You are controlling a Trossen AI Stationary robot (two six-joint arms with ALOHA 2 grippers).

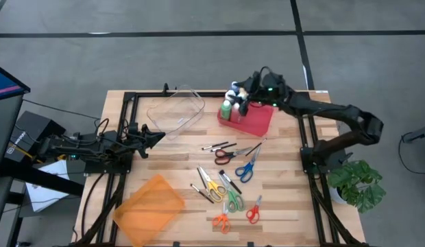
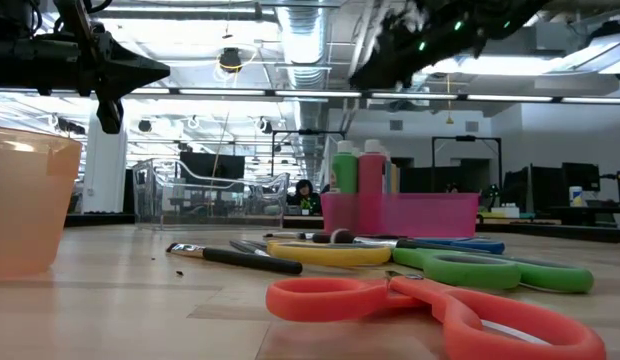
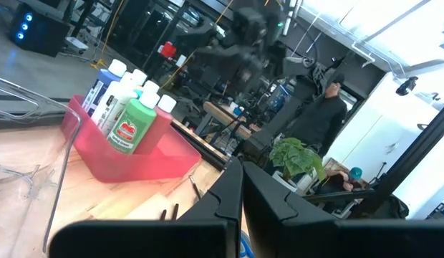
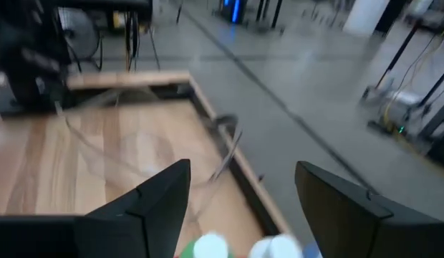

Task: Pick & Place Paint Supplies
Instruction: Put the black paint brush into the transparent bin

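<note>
Orange scissors [image 2: 430,310] upfront; right end effector [image 1: 241,100] released over paint bottles [image 1: 232,105] w/ pink bin [image 1: 257,121].

grey floor [image 1: 199,62] surrounds the wooden bench [image 1: 281,199], crossed by dark lines [image 1: 199,33]. a leafy potted plant [image 1: 358,182] stands by the bench's right edge, and sheets of white paper [image 1: 42,193] lie on the floor at its left. across the bench the room is an open workshop: a ceiling of exposed pipes and ducts [image 2: 290,40] with bright strip lights [image 2: 550,90], a white column [image 2: 102,165], dark monitors [image 2: 580,178] on far desks, and a seated person [image 2: 306,196] in the distance. another person in dark clothing [image 3: 322,115] stands near a white wall [image 3: 415,158].
</note>
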